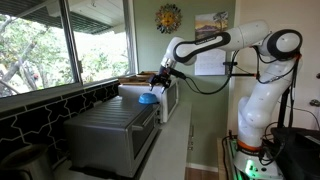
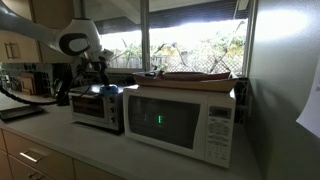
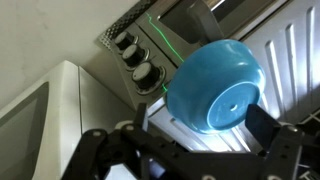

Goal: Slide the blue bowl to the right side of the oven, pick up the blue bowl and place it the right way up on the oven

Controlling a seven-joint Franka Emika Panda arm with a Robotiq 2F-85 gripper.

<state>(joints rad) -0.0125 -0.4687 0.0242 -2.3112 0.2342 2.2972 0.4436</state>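
The blue bowl (image 3: pixel 215 85) lies upside down, base toward the wrist camera, on the ribbed top of the grey oven (image 3: pixel 290 60), near the edge by the knobs. It shows in both exterior views (image 1: pixel 147 98) (image 2: pixel 107 90) on the oven (image 1: pixel 110 125) (image 2: pixel 95 108). My gripper (image 3: pixel 205 128) is open with its fingers on either side of the bowl. The right finger is above the bowl, near its base, and a gap shows at the left finger. It hangs just above the bowl in both exterior views (image 1: pixel 160 82) (image 2: pixel 97 78).
A white microwave (image 2: pixel 180 120) (image 3: pixel 40 110) stands right beside the oven on the counter, with flat things lying on its top. Windows run along the wall behind. The oven's knobs (image 3: pixel 135 60) face the bowl's side.
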